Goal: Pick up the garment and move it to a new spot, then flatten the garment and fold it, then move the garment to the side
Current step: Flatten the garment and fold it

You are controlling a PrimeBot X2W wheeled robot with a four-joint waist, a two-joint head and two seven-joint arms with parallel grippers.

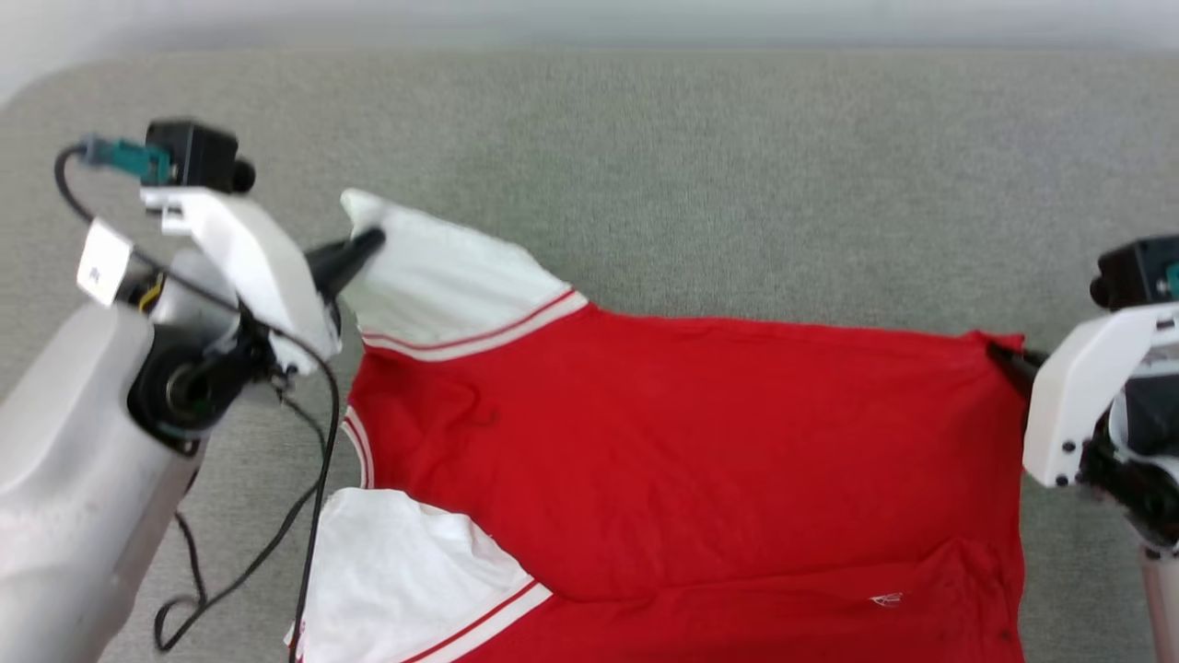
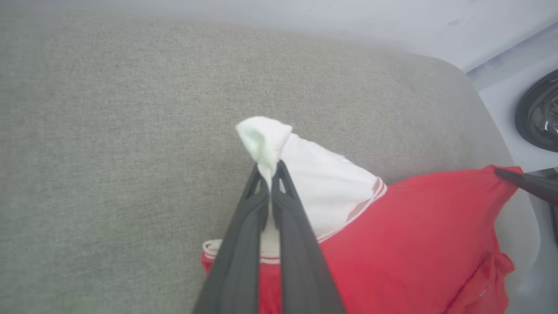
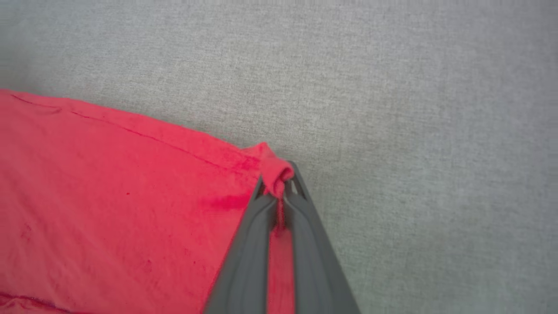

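Observation:
The garment point(image 1: 682, 442), a red shirt with white sleeves and striped trim, lies spread across the grey fabric surface, its plain side up. My left gripper point(image 1: 368, 244) is shut on the tip of the far white sleeve point(image 2: 322, 183); the left wrist view has the cloth bunched between the fingertips point(image 2: 281, 172). My right gripper point(image 1: 1004, 359) is shut on the far red hem corner point(image 3: 274, 170) at the shirt's right end. The near white sleeve point(image 1: 405, 571) lies flat at the lower left.
The grey upholstered surface point(image 1: 737, 166) stretches beyond the shirt to a pale wall. A black cable point(image 1: 313, 516) hangs from my left arm over the near sleeve's edge. A dark round object point(image 2: 538, 111) sits off the surface's edge.

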